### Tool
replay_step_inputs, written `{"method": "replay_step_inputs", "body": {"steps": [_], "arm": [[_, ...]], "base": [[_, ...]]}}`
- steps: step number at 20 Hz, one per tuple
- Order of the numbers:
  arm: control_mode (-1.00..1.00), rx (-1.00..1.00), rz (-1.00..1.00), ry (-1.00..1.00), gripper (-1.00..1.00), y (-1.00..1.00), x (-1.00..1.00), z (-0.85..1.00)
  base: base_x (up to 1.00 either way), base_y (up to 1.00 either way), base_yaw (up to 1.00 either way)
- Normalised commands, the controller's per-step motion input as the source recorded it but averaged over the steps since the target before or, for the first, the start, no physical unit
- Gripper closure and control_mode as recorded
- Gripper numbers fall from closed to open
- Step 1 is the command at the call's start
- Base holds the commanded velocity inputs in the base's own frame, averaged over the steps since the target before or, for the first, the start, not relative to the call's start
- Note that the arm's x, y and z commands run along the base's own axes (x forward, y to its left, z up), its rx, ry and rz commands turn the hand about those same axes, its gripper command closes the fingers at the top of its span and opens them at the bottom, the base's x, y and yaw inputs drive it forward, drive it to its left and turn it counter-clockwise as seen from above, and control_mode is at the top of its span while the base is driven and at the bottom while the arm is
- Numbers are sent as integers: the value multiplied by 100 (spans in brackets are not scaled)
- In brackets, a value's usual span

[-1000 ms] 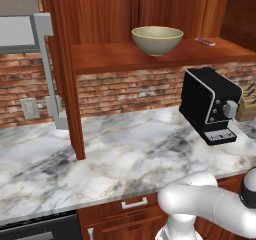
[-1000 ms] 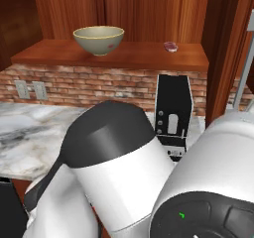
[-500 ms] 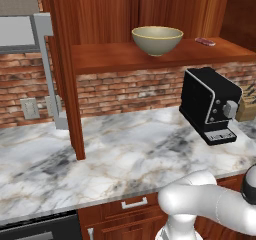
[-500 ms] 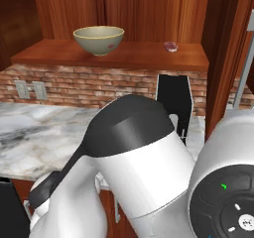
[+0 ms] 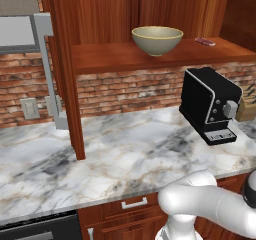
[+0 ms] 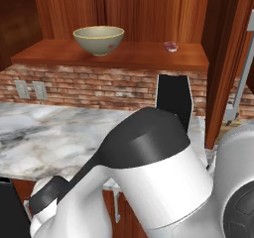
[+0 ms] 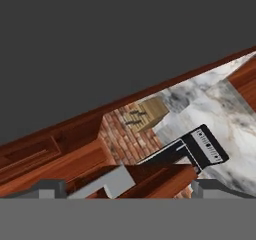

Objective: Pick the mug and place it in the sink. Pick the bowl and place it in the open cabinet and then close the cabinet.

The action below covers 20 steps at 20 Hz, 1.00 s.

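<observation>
The olive-beige bowl [image 5: 157, 39] [image 6: 99, 38] stands upright on the inner shelf of the open reddish-brown cabinet [image 5: 150, 58] [image 6: 114, 58]. The cabinet door [image 5: 62, 69] [image 6: 228, 58] stands swung out, its silver bar handle [image 5: 47, 69] facing outward. In the hand view my gripper [image 7: 129, 188] is open with the door's silver bar handle between its fingertips [image 7: 50, 189], and it looks along wood panels toward the brick wall. The mug and the sink are out of view.
A black coffee machine [image 5: 207, 104] [image 6: 173, 98] [image 7: 200, 149] sits on the marble counter [image 5: 115, 159] under the shelf, with a wooden knife block [image 5: 246, 109] [image 7: 147, 113] to its right. A small pinkish object [image 5: 205, 41] [image 6: 170, 46] lies on the shelf right of the bowl.
In the right base view my arm's dark elbow joint has swung to the right. The bowl and the cabinet door have stayed put.
</observation>
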Motion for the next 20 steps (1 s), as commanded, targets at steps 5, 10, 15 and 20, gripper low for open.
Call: {"method": "replay_step_inputs", "body": {"steps": [5,10,15,20], "arm": [[-100,1,0,0,-100,19,9,-1],[-100,0,-2,3,-100,19,7,0],[-100,8,0,10,-100,-18,2,0],[-100,11,0,10,-100,-16,0,-5]], "base": [[0,0,0],[0,0,0],[0,0,0],[0,0,0]]}}
